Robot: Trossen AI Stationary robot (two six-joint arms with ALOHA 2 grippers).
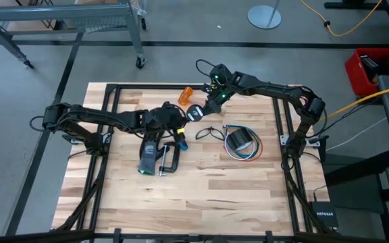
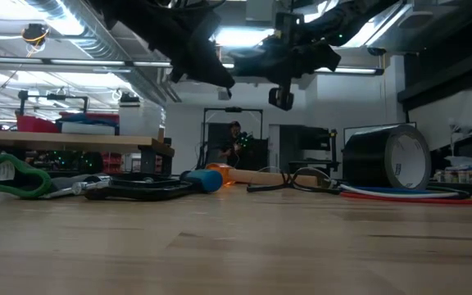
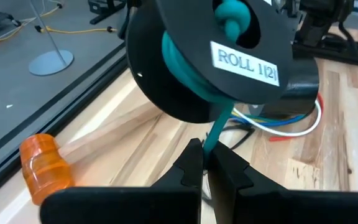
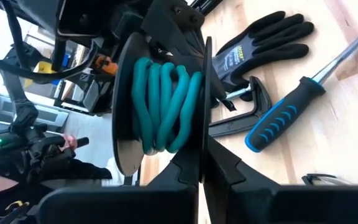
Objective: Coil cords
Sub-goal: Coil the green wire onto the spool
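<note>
Teal-green cord (image 3: pixel 211 134) pinched in closed left pincer (image 3: pixel 205 163).

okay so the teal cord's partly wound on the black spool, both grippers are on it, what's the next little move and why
Probably another wrap. The left gripper is shut on the teal cord just below the black spool, which the right gripper pinches by its flange. Several turns are on, so guiding the cord around again seems right.

Bright ceiling-light glare in the low view, silhouetted arms, blurred wrist-view foregrounds.
</note>
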